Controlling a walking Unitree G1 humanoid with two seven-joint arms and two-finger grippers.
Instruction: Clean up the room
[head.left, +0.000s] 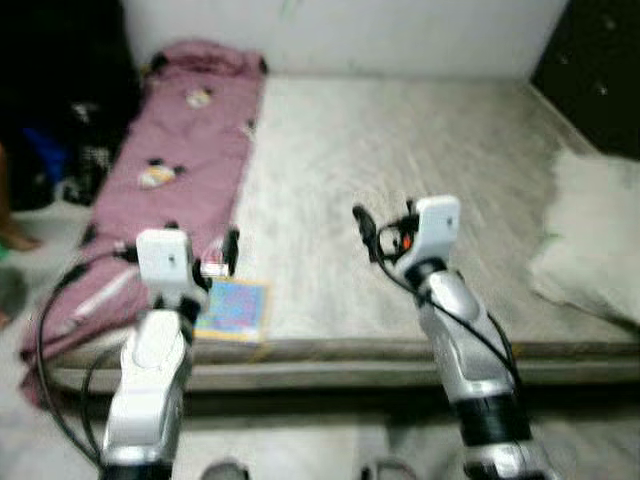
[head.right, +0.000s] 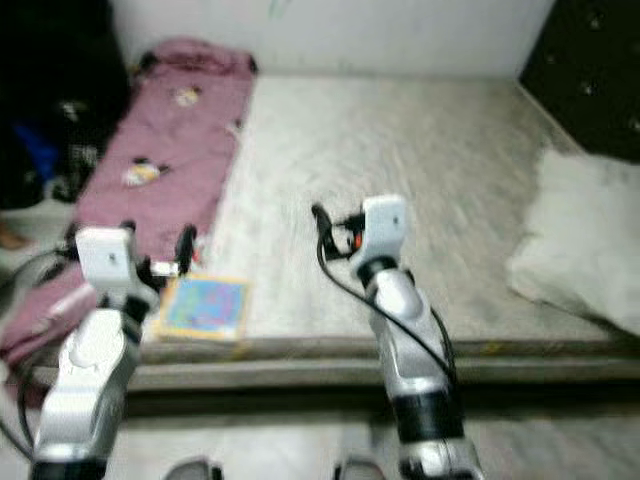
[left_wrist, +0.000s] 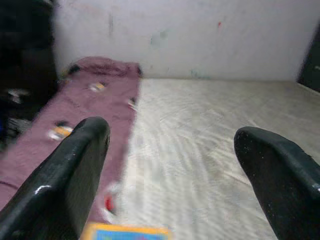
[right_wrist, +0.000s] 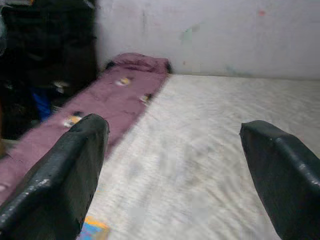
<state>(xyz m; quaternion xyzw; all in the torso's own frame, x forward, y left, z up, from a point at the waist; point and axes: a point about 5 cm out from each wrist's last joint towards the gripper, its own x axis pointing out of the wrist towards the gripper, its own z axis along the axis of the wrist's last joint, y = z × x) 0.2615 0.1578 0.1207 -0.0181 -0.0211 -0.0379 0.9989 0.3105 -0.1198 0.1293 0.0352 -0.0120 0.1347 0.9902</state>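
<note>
Blue book (head.left: 233, 310) at mattress (head.left: 400, 170) edge, just beside left gripper (head.left: 215, 262).

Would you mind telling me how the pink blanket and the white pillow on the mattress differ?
The pink blanket runs as a long strip down the robot's left side of the mattress, while the white pillow is a compact lump at its right edge. The pink blanket carries small printed figures; the white pillow is plain. The pink blanket spills over the near edge; the white pillow does not. Both are soft bedding lying on the mattress.

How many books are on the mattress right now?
1: a blue, yellow-edged book at the mattress's near edge, just ahead of the left gripper. Others could lie under the pink blanket.
</note>
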